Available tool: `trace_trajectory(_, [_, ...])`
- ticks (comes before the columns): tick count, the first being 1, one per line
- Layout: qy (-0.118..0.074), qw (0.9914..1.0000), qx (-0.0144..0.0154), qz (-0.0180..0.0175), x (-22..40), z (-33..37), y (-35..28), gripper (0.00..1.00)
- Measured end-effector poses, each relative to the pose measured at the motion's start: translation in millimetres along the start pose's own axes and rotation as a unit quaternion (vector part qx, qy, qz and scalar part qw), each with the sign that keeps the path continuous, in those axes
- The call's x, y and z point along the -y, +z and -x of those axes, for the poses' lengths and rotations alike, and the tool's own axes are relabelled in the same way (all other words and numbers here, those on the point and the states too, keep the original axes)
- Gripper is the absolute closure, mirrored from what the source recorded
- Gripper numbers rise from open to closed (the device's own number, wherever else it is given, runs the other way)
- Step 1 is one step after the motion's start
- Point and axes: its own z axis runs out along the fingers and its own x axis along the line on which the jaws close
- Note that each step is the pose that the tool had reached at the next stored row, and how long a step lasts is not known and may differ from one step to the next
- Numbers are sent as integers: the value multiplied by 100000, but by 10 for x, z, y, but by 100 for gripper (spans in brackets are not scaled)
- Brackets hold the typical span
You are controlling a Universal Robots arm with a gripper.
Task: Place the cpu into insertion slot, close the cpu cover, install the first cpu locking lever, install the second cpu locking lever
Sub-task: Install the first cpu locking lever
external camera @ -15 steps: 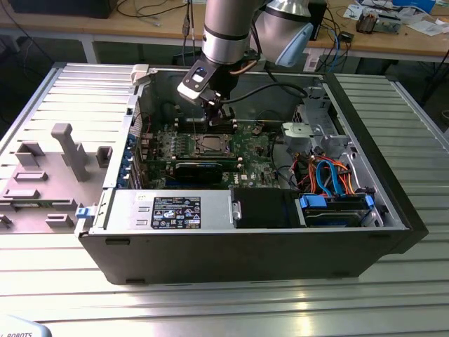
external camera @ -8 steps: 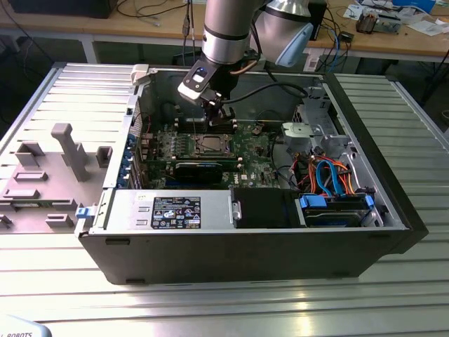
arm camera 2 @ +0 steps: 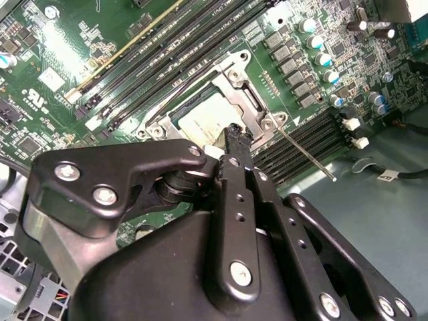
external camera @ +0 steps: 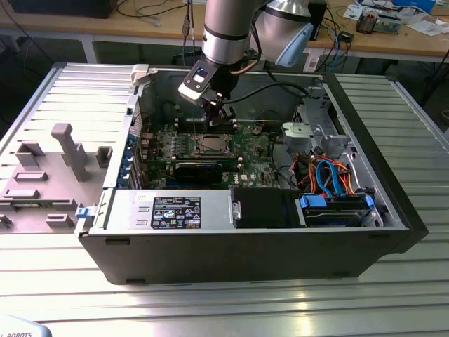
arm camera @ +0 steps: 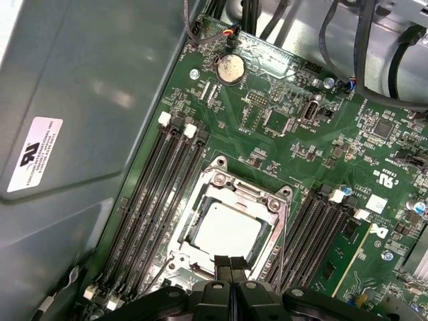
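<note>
Hiding one edge of the cpu (arm camera: 224, 231), the fingers (arm camera: 223, 267), clenched empty, hang over the cpu cover (arm camera: 244, 192).

The pincer (arm camera 2: 234, 136) hangs just over the cpu cover (arm camera 2: 251, 100) — cpu (arm camera 2: 199, 119) showing through.

An open case (external camera: 245, 260) lay on a slatted table (external camera: 210, 309), grey blocks (external camera: 70, 151) beside it on the exterior view's left. Inside sat a power supply (external camera: 172, 210), blue and orange cables (external camera: 328, 177), and, in the first wrist view, a coin cell (arm camera: 231, 68) near black memory slots (arm camera: 160, 194).
</note>
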Motion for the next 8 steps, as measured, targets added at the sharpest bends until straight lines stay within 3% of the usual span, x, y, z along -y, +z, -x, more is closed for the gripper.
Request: trace_trajectory(8, [-703, 99998, 54, -30, 0, 0, 0, 89])
